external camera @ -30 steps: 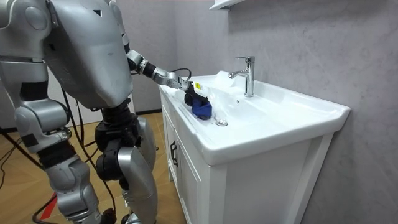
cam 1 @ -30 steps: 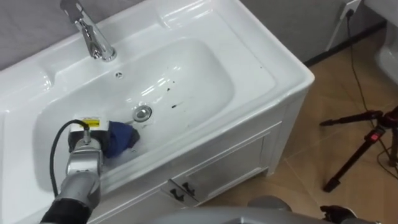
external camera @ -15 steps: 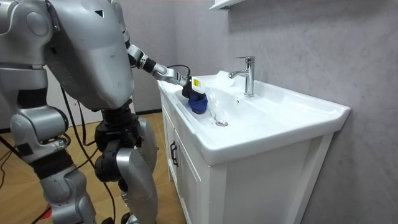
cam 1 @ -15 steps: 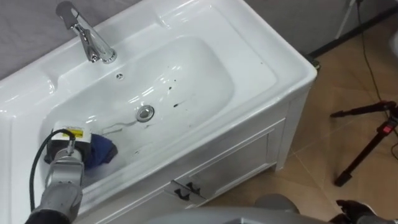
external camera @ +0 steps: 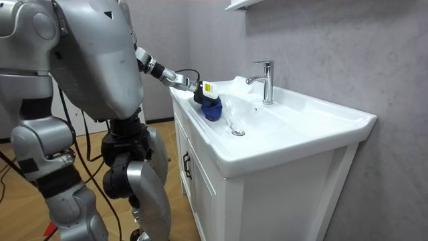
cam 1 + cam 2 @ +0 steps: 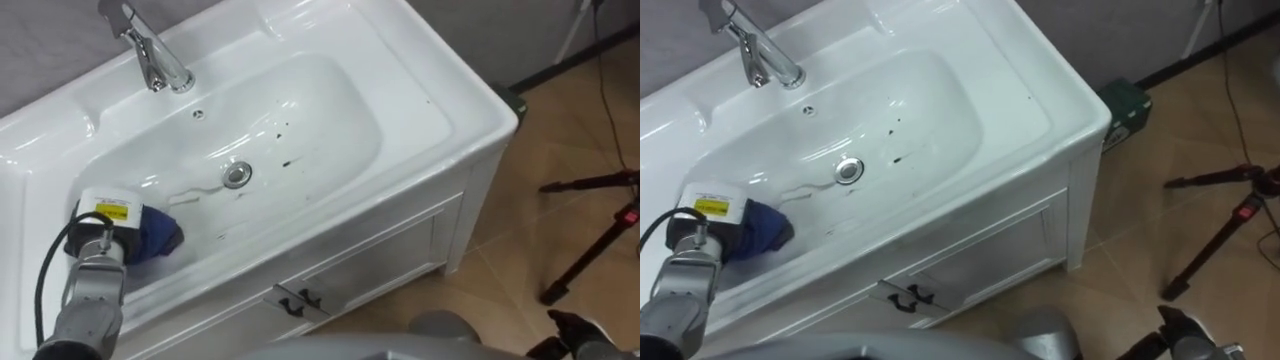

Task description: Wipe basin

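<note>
A white basin (image 6: pixel 310 100) is set in a white vanity, with a chrome tap (image 6: pixel 150 50) at the back and a drain (image 6: pixel 237 175) in the middle. Small dark marks (image 6: pixel 285 163) lie on the basin floor right of the drain. My left hand (image 6: pixel 103 215) is down in the basin's left end, curled on a blue cloth (image 6: pixel 158 236) that it presses against the bottom. The room view shows the same hand (image 5: pixel 200 94) with the cloth (image 5: pixel 212 110) bunched under it, near the front wall of the basin.
I stand at the vanity's left front corner. Below the basin are cabinet doors with dark handles (image 6: pixel 295 300). On the wooden floor to the right stand a black tripod (image 6: pixel 600 230) and a green box (image 6: pixel 1120 110).
My left hand has dragged the blue cloth from beside the drain to the basin's left end. The eye views have shifted slightly.
</note>
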You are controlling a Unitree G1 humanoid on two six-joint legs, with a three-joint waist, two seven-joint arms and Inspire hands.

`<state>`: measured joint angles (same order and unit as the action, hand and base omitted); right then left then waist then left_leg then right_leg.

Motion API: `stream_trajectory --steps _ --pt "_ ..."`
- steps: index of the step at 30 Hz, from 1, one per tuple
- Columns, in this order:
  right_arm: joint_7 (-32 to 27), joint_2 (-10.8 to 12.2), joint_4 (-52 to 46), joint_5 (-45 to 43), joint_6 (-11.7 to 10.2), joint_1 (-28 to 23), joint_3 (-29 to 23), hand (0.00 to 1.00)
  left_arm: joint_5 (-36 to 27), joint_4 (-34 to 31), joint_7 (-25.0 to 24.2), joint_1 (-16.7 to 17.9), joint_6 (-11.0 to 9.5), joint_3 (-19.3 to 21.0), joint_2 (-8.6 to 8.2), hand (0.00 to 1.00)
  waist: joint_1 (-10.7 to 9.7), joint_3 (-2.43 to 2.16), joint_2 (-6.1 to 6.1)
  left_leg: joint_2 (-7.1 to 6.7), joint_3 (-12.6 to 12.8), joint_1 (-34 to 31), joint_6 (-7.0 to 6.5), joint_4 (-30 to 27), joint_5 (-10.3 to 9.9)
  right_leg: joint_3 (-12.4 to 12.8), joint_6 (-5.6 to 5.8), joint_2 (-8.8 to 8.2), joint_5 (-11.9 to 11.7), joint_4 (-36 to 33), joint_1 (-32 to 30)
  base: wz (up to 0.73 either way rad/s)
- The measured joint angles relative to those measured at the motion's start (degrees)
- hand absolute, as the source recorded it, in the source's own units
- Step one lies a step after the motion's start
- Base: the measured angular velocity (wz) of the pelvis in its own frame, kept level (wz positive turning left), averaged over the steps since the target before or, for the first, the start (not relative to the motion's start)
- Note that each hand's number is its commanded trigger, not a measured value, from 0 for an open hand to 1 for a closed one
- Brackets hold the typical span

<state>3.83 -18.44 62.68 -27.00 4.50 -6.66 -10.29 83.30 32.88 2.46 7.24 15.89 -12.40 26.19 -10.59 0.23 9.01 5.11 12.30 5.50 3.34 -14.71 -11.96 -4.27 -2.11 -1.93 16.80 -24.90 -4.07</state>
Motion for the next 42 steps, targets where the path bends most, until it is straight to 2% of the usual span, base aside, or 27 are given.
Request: stream_trajectory --steps 8,10,15,19,22,24,26,27,30,32,36,42 --pt "-1.3 0.2 1.7 5.4 -0.1 -0.2 3.8 0.00 0.0 -0.9 2.1 -0.9 0.9 1.1 -0.22 1.00 0.1 -0.02 -3.09 0.04 0.0 -0.3 0.01 0.0 0.0 -0.2 -0.03 -0.09 0.0 0.1 -0.3 0.01" --pt "-1.4 0.2 1.8 6.4 -0.2 -0.1 4.3 0.00 0.0 -0.2 2.8 -1.4 0.9 1.1 -0.37 1.00 0.1 -0.02 -3.53 0.07 0.0 -0.3 0.01 -0.1 0.0 -0.3 -0.02 -0.08 -0.2 0.3 -0.2 0.00" --pt "-1.8 0.2 3.4 6.6 -1.0 0.1 4.6 0.00 0.2 2.5 4.9 -3.9 1.0 1.0 -1.38 1.00 0.0 -0.02 -3.70 0.01 0.1 -2.0 0.02 -0.1 0.0 0.3 0.16 -0.10 -0.7 0.2 -1.8 0.00" --pt "-1.9 0.2 5.0 7.4 -1.1 1.0 6.6 0.00 0.1 6.8 7.1 -8.1 1.2 1.0 -2.44 1.00 -0.1 0.03 -3.73 0.16 1.4 -3.9 0.07 -0.1 0.0 1.3 0.17 0.18 -1.5 0.1 -4.2 -0.10" --pt "-1.8 0.6 6.0 8.5 -1.4 1.6 7.3 0.00 -0.5 9.0 7.3 -11.4 0.2 0.9 -2.56 1.00 -0.4 0.14 -3.91 0.03 1.9 -4.7 0.07 -0.2 0.0 1.9 0.47 0.10 -2.1 0.1 -5.5 -0.07" --pt "-1.8 0.9 5.9 8.8 -1.4 1.7 7.3 0.00 -0.7 9.0 6.9 -12.9 -0.1 0.9 -2.56 1.00 -0.8 0.30 -4.14 -0.11 2.0 -5.8 0.07 -0.3 0.0 1.7 0.73 -0.07 -2.5 0.1 -6.2 0.00" --pt "-1.7 1.5 5.9 9.0 -1.4 2.0 7.3 0.00 -0.6 9.1 5.9 -15.5 -0.2 0.8 -2.56 1.00 -1.0 0.97 -4.82 -0.17 2.0 -7.2 0.07 -1.3 0.0 1.7 0.96 -0.24 -3.2 0.2 -7.2 0.00" --pt "-1.7 1.6 5.9 9.0 -1.4 2.0 7.4 0.00 -0.7 9.1 5.5 -16.1 -0.2 0.8 -2.56 1.00 -1.1 1.11 -4.94 -0.18 2.0 -7.3 0.07 -1.3 0.0 1.7 0.99 -0.25 -3.4 0.3 -7.3 0.03" --pt "-1.8 2.2 5.9 9.0 -1.4 2.2 8.0 0.00 -0.6 11.2 4.2 -20.0 -1.1 0.8 -2.78 1.00 -1.7 1.11 -4.80 -0.09 2.1 -9.1 0.04 -2.4 0.0 1.5 1.17 -0.28 -4.1 0.6 -8.2 0.07" --pt "-1.8 2.7 5.9 8.9 -1.4 2.2 8.5 0.00 -0.6 12.9 3.4 -22.8 -2.0 0.8 -2.85 1.00 -1.8 1.28 -4.69 0.24 2.2 -10.1 0.03 -2.9 0.0 1.2 1.15 -0.09 -4.8 1.3 -8.5 0.05" --pt "-2.0 2.7 5.9 10.0 -1.4 2.0 9.2 0.00 -0.7 13.3 3.2 -23.4 -2.8 0.7 -2.96 1.00 -1.9 1.28 -4.54 0.28 2.5 -10.2 0.02 -3.5 0.0 1.8 1.17 -0.02 -5.2 1.3 -8.7 -0.06" --pt "-2.4 2.9 6.1 11.0 -2.5 2.0 11.3 0.00 -2.8 13.3 3.3 -23.5 -4.1 0.7 -4.39 1.00 -3.0 1.37 -4.60 0.25 2.6 -9.3 0.00 -3.6 0.0 1.9 1.23 -0.04 -5.3 1.2 -8.0 -0.01"
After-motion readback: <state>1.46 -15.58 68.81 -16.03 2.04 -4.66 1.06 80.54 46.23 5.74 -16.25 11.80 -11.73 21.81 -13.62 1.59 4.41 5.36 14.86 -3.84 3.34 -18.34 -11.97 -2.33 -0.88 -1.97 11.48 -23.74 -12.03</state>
